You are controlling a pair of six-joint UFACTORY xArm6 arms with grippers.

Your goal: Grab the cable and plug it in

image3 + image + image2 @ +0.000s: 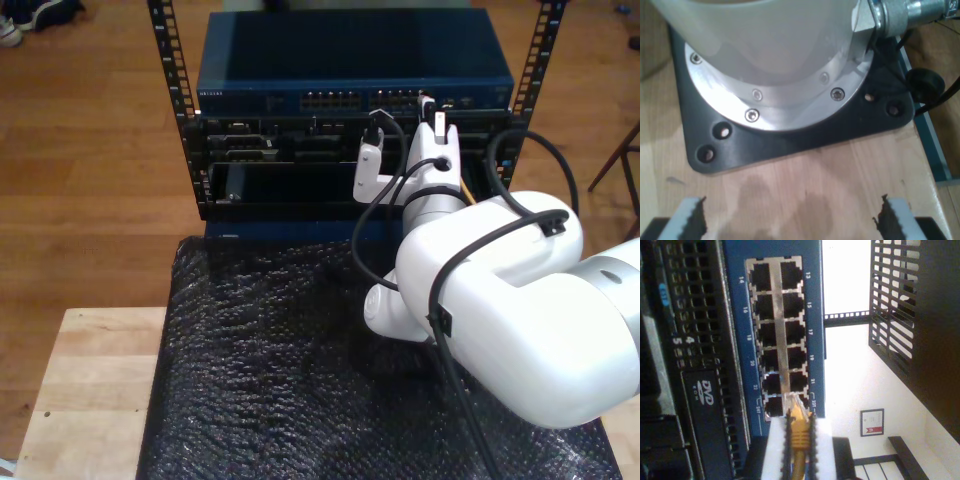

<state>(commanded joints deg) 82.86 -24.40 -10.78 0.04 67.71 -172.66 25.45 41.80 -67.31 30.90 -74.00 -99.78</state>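
The yellow cable (800,432) runs between the white fingers (774,450) of my second gripper (799,440), which is shut on it just behind the clear plug (794,403). The plug's tip is at the mouth of a port in the end pair of the blue switch's port block (777,335), by the labels 23 and 24. I cannot tell whether it is seated. In the exterior view my second gripper (430,108) is up against the switch (350,70) in the rack, with a bit of yellow cable (465,190) behind the wrist. My first gripper (792,220) is open over bare wood.
A round arm base (775,65) on a black plate (790,140) stands on the wooden table just ahead of my first gripper. Black arm cables (385,190) loop by the rack. Black bubble wrap (260,370) covers the table in front of the rack. A DVD drive unit (705,390) sits beside the switch.
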